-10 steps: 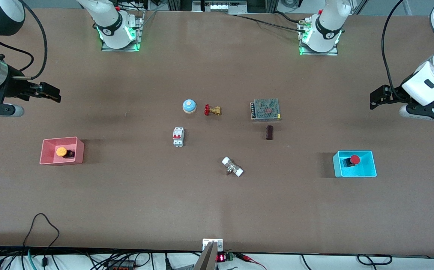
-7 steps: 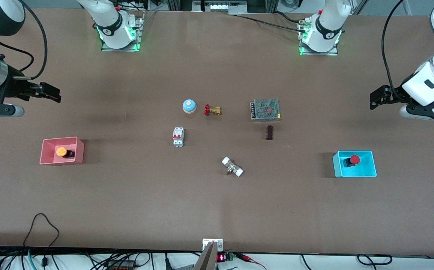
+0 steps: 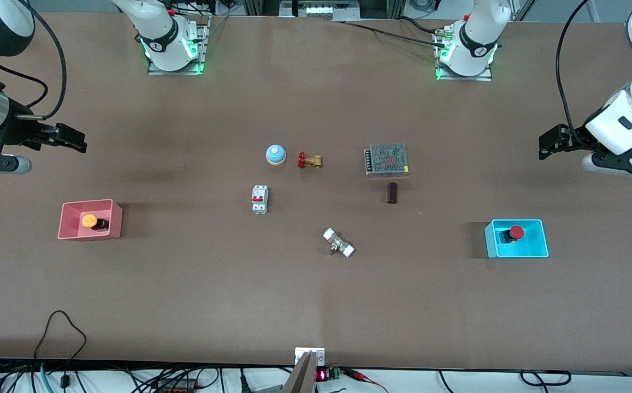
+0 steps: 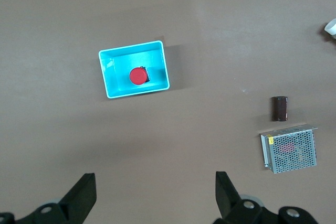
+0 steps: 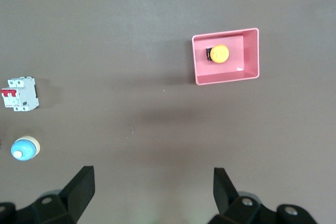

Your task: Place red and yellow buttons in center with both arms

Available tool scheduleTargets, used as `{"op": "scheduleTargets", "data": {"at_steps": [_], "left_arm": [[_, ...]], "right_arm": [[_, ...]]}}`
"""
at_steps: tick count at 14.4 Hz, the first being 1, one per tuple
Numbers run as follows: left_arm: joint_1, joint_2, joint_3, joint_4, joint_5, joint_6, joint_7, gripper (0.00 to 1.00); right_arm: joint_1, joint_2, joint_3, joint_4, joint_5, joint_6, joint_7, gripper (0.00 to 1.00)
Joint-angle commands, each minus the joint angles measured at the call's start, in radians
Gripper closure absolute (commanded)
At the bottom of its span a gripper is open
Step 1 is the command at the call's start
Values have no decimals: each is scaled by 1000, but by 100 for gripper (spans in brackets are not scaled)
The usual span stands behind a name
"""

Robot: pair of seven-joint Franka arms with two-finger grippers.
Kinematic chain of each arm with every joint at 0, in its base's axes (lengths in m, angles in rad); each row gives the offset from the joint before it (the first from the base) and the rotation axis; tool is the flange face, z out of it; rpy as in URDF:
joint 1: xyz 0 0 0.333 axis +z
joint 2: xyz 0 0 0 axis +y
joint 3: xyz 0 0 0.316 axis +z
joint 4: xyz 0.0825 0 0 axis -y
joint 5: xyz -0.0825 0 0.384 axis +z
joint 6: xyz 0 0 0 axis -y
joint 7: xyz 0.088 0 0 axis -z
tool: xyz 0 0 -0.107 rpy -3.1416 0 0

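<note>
Above table ends, both grippers [image 3: 549, 146] [image 3: 72, 137] wide-jawed

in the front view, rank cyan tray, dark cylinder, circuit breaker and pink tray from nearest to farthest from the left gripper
1. cyan tray, at the left arm's end, closest to the left gripper
2. dark cylinder, mid-table
3. circuit breaker, past the middle
4. pink tray, at the right arm's end

Tabletop [image 3: 184, 284]: matt brown, smooth, faint sheen in patches.
Pink tray [image 3: 68, 232]: smooth plastic, slight gloss.
Cyan tray [image 3: 534, 251]: glossy plastic.
Red button [image 3: 517, 232], yellow button [image 3: 89, 220]: smooth plastic caps on black bases.
Power supply [image 3: 387, 159]: perforated metal casing.
Valve [image 3: 310, 160]: brass-look metal body.
Circuit breaker [image 3: 259, 198]: white plastic.
Blue bell [image 3: 275, 154]: smooth, shiny dome.
</note>
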Motion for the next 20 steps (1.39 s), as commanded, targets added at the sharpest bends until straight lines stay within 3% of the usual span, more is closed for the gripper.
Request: {"op": "scheduleTargets", "data": {"at_steps": [1,3,7,13,18,20], "left_arm": [[9,14,-3,27,1,-15,16,0],[9,14,-3,27,1,-15,11,0],[9,15,-3,27,1,-15,10,0],[9,18,1,27,1,-15,7,0],[15,92,6,49,-1,-23,5,0],[22,161,6,111,-8,-21,8,0]], "right_arm": [[-10,-1,3,-44,-7,44,-13,0],[-11,-1,5,-110,-44,97,-29,0],[-83,13,-6,-249,-62,356,-194,0],[-143,194,-21,-253,-92,577,-219,0],[-166,310,-23,-253,-98,728,-222,0],[-172,330,-23,-250,-98,740,-246,0]]}}
